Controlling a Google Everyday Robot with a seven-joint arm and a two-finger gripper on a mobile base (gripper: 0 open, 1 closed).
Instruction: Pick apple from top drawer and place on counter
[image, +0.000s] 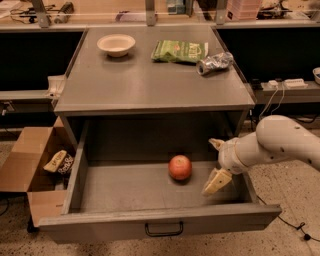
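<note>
Presently, camera view: top drawer (160, 220), pulled out. Apple (180, 167) on the drawer floor, right of centre; round, no long axis, stem direction cannot be told. Gripper (216, 162) inside the drawer, just right of the apple and not touching it; fingers (217, 181) spread wide, holding nothing. Counter (150, 85) above bears a white bowl (116, 44), green bag (179, 51), crumpled silver can (214, 63)

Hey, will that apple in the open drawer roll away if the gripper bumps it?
Probably: the apple is round and lies loose on the flat floor of the top drawer, so a nudge likely rolls it. Its smooth skin may slip if pinched off-centre. The gripper hangs open beside it, inside the drawer, not touching.
</note>
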